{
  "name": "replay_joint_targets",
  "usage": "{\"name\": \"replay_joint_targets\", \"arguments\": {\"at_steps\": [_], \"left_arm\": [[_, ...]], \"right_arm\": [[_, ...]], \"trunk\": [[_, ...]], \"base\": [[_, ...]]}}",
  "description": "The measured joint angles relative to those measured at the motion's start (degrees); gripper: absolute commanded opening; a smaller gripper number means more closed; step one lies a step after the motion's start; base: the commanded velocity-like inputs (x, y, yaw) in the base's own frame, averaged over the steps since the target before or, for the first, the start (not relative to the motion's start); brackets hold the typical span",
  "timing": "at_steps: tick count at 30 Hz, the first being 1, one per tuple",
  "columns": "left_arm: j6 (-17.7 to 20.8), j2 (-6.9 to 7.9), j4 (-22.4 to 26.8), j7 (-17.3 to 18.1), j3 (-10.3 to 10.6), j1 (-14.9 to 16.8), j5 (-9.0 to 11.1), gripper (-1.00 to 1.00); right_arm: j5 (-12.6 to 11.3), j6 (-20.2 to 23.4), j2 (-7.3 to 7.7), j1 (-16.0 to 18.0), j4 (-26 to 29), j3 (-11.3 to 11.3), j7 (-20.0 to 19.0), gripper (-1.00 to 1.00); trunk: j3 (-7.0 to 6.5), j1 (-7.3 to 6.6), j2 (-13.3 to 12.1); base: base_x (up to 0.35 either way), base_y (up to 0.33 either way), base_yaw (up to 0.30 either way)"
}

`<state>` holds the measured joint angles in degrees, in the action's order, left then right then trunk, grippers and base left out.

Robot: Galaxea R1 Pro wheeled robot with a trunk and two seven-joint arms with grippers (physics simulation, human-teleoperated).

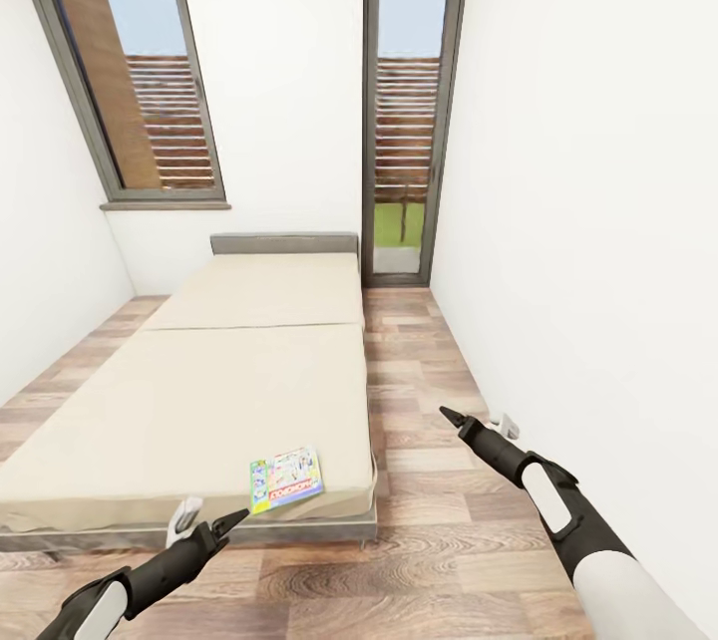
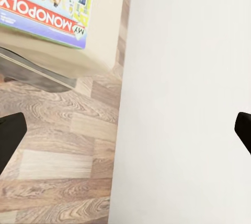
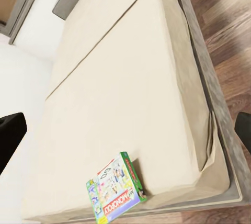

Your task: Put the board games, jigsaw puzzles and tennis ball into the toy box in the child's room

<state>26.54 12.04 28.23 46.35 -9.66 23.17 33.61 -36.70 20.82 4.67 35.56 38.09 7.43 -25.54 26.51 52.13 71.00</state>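
Observation:
One board game (image 1: 286, 479), a pale printed box with a red Monopoly banner, lies flat on the bed (image 1: 199, 391) near its front right corner. The left wrist view has the game (image 2: 44, 4) close by on the mattress corner (image 2: 99, 51). In the right wrist view the game (image 3: 115, 190) lies on the cream mattress (image 3: 120, 88). My left gripper (image 1: 209, 518) hovers open just in front of the bed's front edge, left of the game. My right gripper (image 1: 477, 419) is open over the floor to the right of the bed. The table, toy box, jigsaw puzzles and tennis ball are out of view.
A white wall (image 1: 598, 221) runs close along my right side, leaving a strip of wooden floor (image 1: 419, 391) between it and the bed. A grey headboard (image 1: 284, 243) and two tall windows (image 1: 404, 102) stand at the far end.

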Motion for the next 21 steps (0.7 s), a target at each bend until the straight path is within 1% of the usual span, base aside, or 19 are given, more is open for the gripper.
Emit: {"name": "replay_joint_targets", "arguments": {"at_steps": [6, 8, 13, 15, 16, 18, 19, 20, 21], "left_arm": [[0.8, 0.13, 0.0, 0.2, 0.0, 0.0, 0.0, 1.0], [1.1, 0.15, 0.0, 0.8, 0.0, 0.0, 0.0, 1.0], [1.5, 0.45, 0.0, 5.2, 0.0, 0.0, 0.1, 1.0], [3.0, 1.57, 0.0, 7.5, -0.1, 0.0, 0.1, 1.0], [3.5, 1.93, 0.0, 8.1, 0.0, 0.0, 0.1, 1.0], [5.8, 3.35, 0.0, 10.1, -0.1, 0.0, 0.1, 1.0], [6.3, 3.76, 0.0, 10.6, -0.2, 0.0, 0.1, 1.0], [7.0, 4.53, 0.0, 11.5, -0.5, 0.0, 0.2, 1.0], [7.3, 4.86, 0.0, 11.9, -0.7, 0.0, 0.2, 1.0]], "right_arm": [[-0.1, 0.0, 0.08, 0.0, -0.2, 0.1, -0.3, 1.0], [-0.1, 0.0, 0.05, 0.0, -0.4, 0.1, -0.4, 1.0], [-0.1, 0.0, -0.24, 0.0, -0.5, 0.1, -0.4, 1.0], [-0.1, 0.0, -0.3, 0.0, -0.6, 0.0, -0.4, 1.0], [-0.1, 0.0, -0.31, 0.0, -0.6, 0.0, -0.4, 1.0], [-0.1, 0.0, -0.4, 0.0, -0.6, 0.0, -0.4, 1.0], [-0.1, 0.0, -0.4, 0.0, -0.6, 0.0, -0.4, 1.0], [-0.1, -0.1, -0.41, 0.0, -0.6, 0.0, -0.4, 1.0], [-0.1, -0.1, -0.4, 0.0, -0.6, 0.1, -0.4, 1.0]], "trunk": [[1.08, 1.32, 2.4], [1.44, 1.76, 3.2], [2.34, 2.86, 5.2], [2.69, 3.3, 6.0], [2.87, 3.52, 6.4], [3.23, 3.95, 7.2], [3.41, 4.17, 7.6], [3.59, 4.39, 8.0], [3.77, 4.61, 8.4]], "base": [[0.0, 0.0, 0.0], [0.0, 0.0, 0.0], [0.0, 0.0, 0.0], [0.0, 0.0, 0.0], [0.0, 0.0, 0.0], [0.0, 0.0, 0.0], [0.0, 0.0, 0.0], [0.0, 0.0, 0.0], [0.0, 0.0, 0.0]]}}
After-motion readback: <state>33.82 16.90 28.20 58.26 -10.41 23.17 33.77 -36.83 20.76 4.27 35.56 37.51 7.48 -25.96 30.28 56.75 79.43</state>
